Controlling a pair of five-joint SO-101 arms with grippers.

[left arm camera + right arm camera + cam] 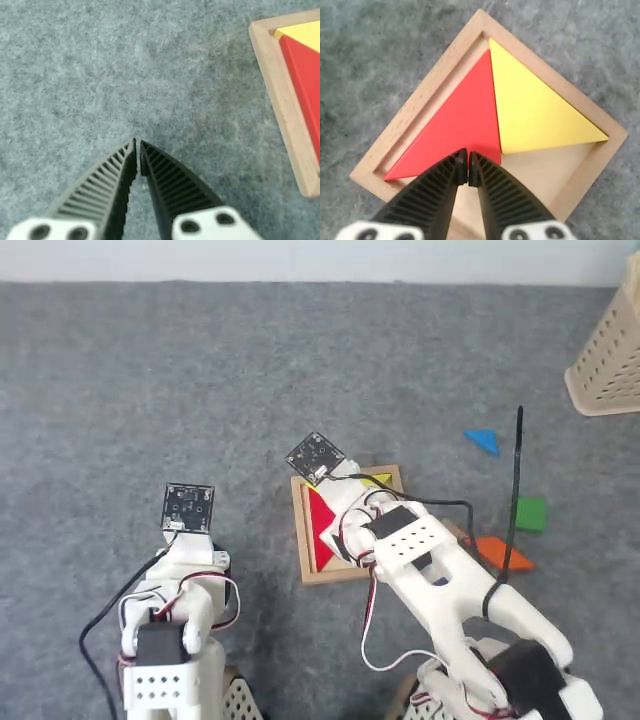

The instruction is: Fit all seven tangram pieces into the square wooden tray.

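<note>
The right pincer (pixel 468 159), pressed together and empty, hangs over the tray (pixel 421 95) holding the red triangle (pixel 465 120) and yellow triangle (pixel 530 110), while the blue triangle (pixel 483 440), green square (pixel 530 513) and orange piece (pixel 497 551) on the carpet (pixel 200 390) look light, stiff and flat, probably best pinched across opposite edges.

Flecked grey carpet (pixel 200 370) all over. Pale wooden tray (pixel 420 97) with red triangle (pixel 460 125) and yellow triangle (pixel 535 105). To the right, blue triangle (pixel 483 440) far, green square (pixel 530 514), orange piece (pixel 495 552) near. Beige perforated basket (pixel 610 350) far right. Black ribbed left gripper (pixel 137 145) and right gripper (pixel 468 155), on white arms (pixel 440 580).
</note>
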